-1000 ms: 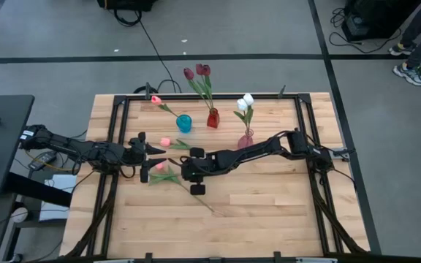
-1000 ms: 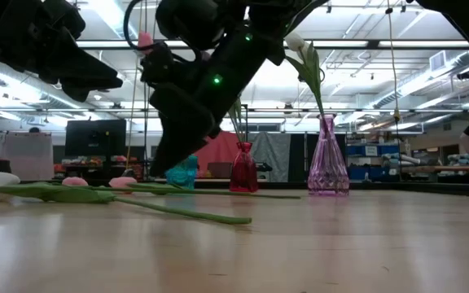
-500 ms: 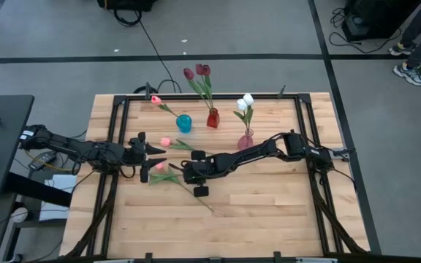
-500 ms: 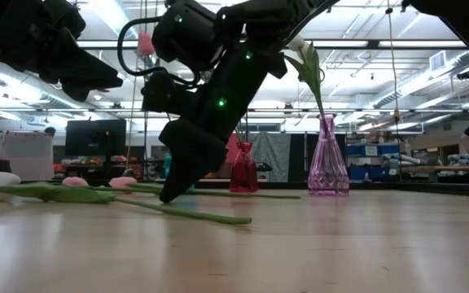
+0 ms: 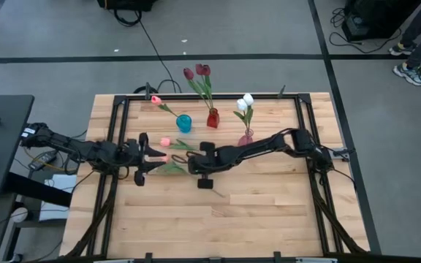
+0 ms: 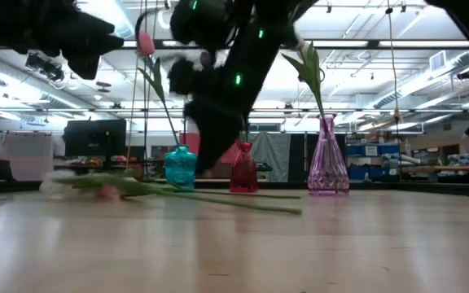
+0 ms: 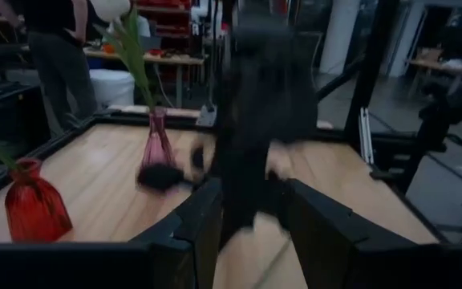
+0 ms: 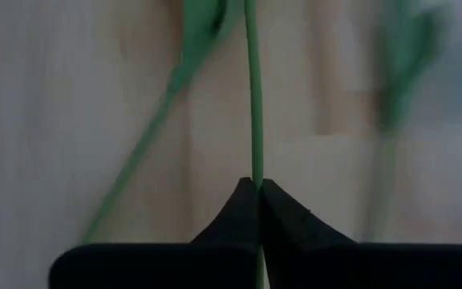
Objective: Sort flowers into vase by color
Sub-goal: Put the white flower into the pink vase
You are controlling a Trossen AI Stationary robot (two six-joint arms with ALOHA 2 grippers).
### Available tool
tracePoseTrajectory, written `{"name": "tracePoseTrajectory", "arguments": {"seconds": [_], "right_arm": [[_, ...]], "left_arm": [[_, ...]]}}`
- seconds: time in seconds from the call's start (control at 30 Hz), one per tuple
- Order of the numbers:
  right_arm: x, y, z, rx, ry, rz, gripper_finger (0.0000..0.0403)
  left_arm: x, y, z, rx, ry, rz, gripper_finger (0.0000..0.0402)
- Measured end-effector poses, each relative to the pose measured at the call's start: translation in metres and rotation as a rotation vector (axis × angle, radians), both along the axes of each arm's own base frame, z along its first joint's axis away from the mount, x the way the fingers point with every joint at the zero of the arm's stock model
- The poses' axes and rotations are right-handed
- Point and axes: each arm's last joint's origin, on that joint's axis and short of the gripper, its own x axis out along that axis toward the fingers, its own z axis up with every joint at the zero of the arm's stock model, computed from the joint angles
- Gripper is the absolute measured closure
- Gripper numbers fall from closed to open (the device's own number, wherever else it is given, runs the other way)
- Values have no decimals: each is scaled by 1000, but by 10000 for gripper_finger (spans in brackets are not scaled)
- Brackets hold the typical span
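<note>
My right gripper [image 5: 193, 165] is shut on the thin green stem of a pink tulip [image 5: 171, 167] lying mid-table. In the low view this tulip [image 6: 177, 192] stretches along the wood. A second pink tulip [image 5: 165, 141] lies just beyond it on the table. My left gripper [image 5: 150, 156] hovers open close to the held tulip's head end, touching nothing. The blue vase [image 5: 184, 123] holds one pink tulip, the red vase [image 5: 213, 118] two dark red ones, and the pink vase [image 5: 245, 139] two white ones. My right gripper pinches the tulip's stem [image 8: 254, 164] between its two fingertips [image 8: 239, 210], which lie across the stem and come at it from above. The stem runs straight away from the fingers. In the low view the flower stays low over the table, slightly slanted.
The three vases stand in a row near the far edge, behind both grippers. A black frame rail [image 5: 115, 124] runs along the table's sides. Bare wood [image 5: 225, 219] fills the near half. A person's feet [image 5: 411, 69] show on the floor past the far right corner.
My right gripper came down onto the tulip's stem, took hold and moved toward the table's right and far side. The tulip slid along with it, its head end blurred in the low view. My left gripper edged slightly toward the right.
</note>
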Motion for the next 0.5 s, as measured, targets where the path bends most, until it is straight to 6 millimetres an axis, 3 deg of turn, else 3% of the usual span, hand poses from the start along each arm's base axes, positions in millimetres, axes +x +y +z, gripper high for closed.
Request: {"name": "tracePoseTrajectory", "arguments": {"seconds": [0.3, 0.5], "right_arm": [[-36, -2, 59, -56, -285, -51, 393], [-74, -7, 53, -61, -448, -178, 393]], "left_arm": [[2, 0, -5, -6, 50, 21, 257], [6, -1, -9, 4, 82, 21, 257]]}}
